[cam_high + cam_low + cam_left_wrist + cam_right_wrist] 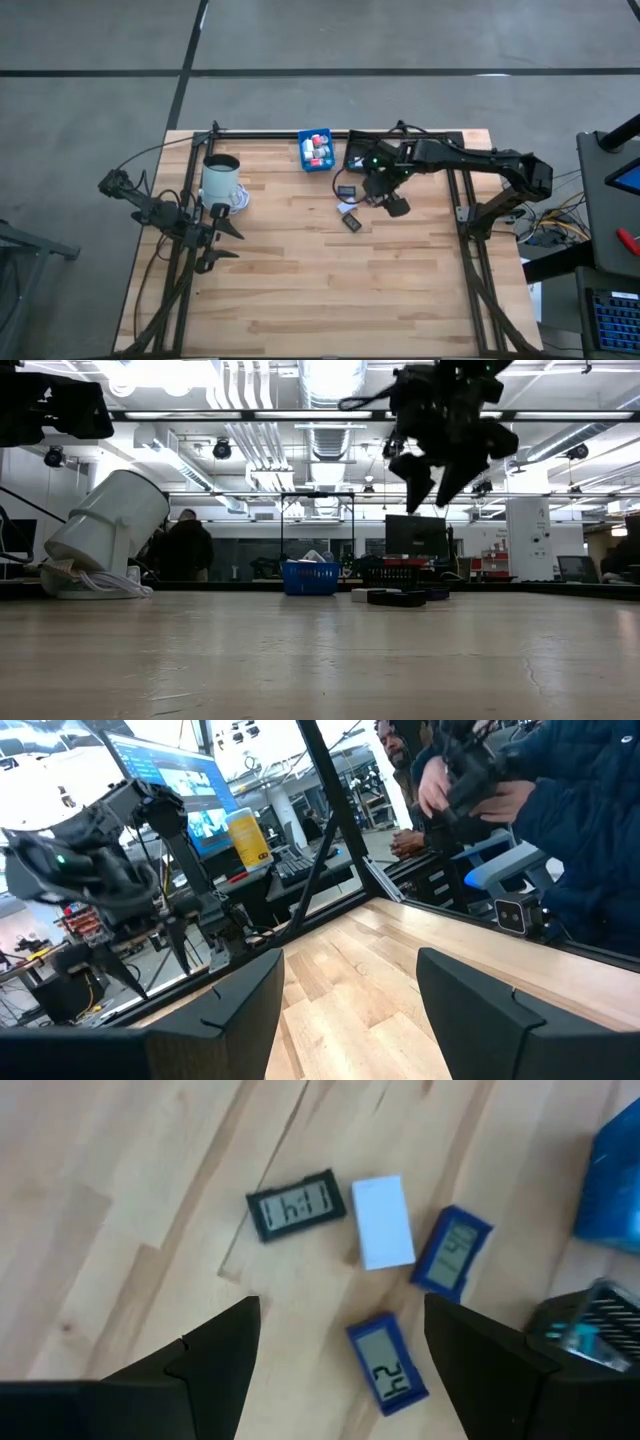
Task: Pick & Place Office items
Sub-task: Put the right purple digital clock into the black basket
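I am hovering the right tool point(340, 1355), spread wide and gripping nothing, above four office items lying on the desk point(120, 1200) beneath it, while the left tool point(222, 240) is waiting open beside the white lamp.

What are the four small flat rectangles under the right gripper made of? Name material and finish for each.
Black rectangle and two blue rectangles: probably moulded plastic cases, matte, each framing a grey digit display. White rectangle: smooth, plain, featureless; plastic or card, cannot tell. All lie on the wooden table, under the open right gripper.
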Action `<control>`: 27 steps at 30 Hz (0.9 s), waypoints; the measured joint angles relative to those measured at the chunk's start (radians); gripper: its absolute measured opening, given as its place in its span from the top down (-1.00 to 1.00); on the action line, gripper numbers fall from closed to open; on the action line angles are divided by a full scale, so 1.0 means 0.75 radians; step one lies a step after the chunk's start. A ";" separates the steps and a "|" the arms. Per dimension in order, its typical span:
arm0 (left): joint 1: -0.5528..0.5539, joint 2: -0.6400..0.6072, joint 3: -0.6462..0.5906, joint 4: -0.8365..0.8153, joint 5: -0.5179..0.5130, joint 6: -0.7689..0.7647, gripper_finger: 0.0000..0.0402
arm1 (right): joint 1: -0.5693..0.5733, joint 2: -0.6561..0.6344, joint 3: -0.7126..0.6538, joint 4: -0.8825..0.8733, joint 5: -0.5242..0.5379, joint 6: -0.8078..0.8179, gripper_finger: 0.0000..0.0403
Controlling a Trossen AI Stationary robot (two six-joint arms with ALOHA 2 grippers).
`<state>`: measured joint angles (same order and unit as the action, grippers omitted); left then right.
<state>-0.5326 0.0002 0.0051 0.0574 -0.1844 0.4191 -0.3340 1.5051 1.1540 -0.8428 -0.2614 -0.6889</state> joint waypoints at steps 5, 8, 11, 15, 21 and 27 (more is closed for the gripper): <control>0.000 0.000 0.000 0.000 0.000 0.000 -0.17 | -0.009 0.000 -0.144 0.194 0.023 -0.085 -0.35; 0.000 0.000 0.000 0.000 0.000 0.000 -0.17 | -0.014 0.000 -0.224 0.298 0.080 -0.142 -0.34; 0.000 0.000 0.000 0.000 0.000 0.000 -0.17 | -0.015 0.000 -0.287 0.358 0.120 -0.179 -0.32; 0.000 0.000 0.000 0.000 0.000 0.000 -0.17 | -0.015 0.001 -0.356 0.418 0.177 -0.238 -0.32; 0.000 0.000 0.000 0.000 0.000 0.000 -0.17 | -0.018 0.002 -0.442 0.586 0.239 -0.284 -0.31; 0.000 0.000 0.000 0.000 0.000 0.000 -0.17 | -0.048 0.002 -0.483 0.648 0.262 -0.323 -0.31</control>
<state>-0.5327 0.0002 0.0051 0.0575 -0.1844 0.4191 -0.3699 1.5066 0.7921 -0.3569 -0.0652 -0.9312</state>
